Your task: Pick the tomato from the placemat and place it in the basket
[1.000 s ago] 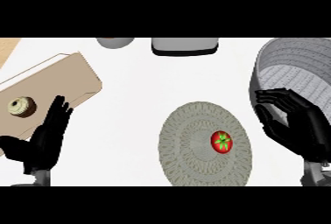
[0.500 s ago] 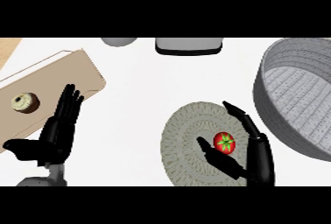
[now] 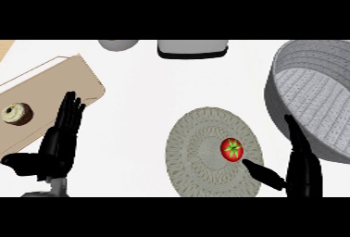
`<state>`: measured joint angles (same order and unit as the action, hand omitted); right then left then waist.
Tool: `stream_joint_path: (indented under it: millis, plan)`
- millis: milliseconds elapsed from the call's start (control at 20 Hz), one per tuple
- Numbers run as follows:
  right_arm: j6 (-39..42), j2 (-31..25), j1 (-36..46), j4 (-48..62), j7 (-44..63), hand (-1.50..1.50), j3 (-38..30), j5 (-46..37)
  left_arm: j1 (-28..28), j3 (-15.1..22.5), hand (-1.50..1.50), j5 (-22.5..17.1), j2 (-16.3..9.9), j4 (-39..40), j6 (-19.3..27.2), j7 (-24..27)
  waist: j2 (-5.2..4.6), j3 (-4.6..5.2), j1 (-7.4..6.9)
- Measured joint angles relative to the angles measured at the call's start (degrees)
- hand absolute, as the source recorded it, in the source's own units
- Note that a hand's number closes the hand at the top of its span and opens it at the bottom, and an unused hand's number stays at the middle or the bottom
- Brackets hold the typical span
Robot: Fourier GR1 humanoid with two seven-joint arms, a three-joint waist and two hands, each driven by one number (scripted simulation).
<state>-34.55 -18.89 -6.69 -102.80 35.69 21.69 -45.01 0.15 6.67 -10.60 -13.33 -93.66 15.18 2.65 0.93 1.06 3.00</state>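
Note:
A red tomato [image 3: 232, 149] with a green stem lies on the right half of the round grey woven placemat [image 3: 198, 152]. The grey basket [image 3: 315, 95] stands tilted at the right edge, its inside showing. My right hand [image 3: 301, 164] is just right of the tomato, edge-on, fingers straight and thumb [image 3: 263, 173] stretched out below the tomato, apart from it. My left hand [image 3: 58, 146] rests open at the lower left, fingers up.
A tan cutting board [image 3: 48, 99] lies at the left with a small frosted pastry [image 3: 16, 114] on it. A white-and-black appliance [image 3: 192, 48] and a grey rounded object [image 3: 118, 44] sit along the far edge.
My right hand has shifted right and lower, off the tomato; its fingers have straightened, and the tomato is now fully uncovered. The tomato and my left hand stay put.

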Motion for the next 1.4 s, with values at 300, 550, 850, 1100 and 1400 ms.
stream_joint_path:
  millis: [300,550,850,1100,1400]
  plan:
    - [17.69,-3.2,-0.09,-9.0,16.29,-1.5,2.5,-4.42,-0.03,0.55,0.0,0.26,-0.04,-0.75,-0.1,-0.59,-0.12,-0.06,-1.09]
    - [32.07,-1.39,4.69,-18.5,27.59,-1.5,5.14,-4.1,-1.04,1.76,0.0,1.02,0.82,-0.9,0.05,-0.63,-0.48,-0.39,-2.46]
    - [40.92,2.06,9.64,-23.0,33.74,-1.5,5.43,-4.57,-1.48,2.28,0.0,1.45,1.38,-1.43,0.44,-1.62,-0.67,-0.6,-3.14]
    - [45.26,4.19,10.0,-22.59,34.52,-1.5,4.31,-5.78,-1.51,2.07,0.0,1.34,1.33,-1.67,0.16,-1.92,-0.75,-0.71,-3.14]
    - [47.86,9.58,11.56,-19.43,34.68,-1.5,3.56,-8.66,-2.17,2.09,0.0,1.73,1.81,-1.41,0.23,-2.28,-0.87,-0.86,-3.24]
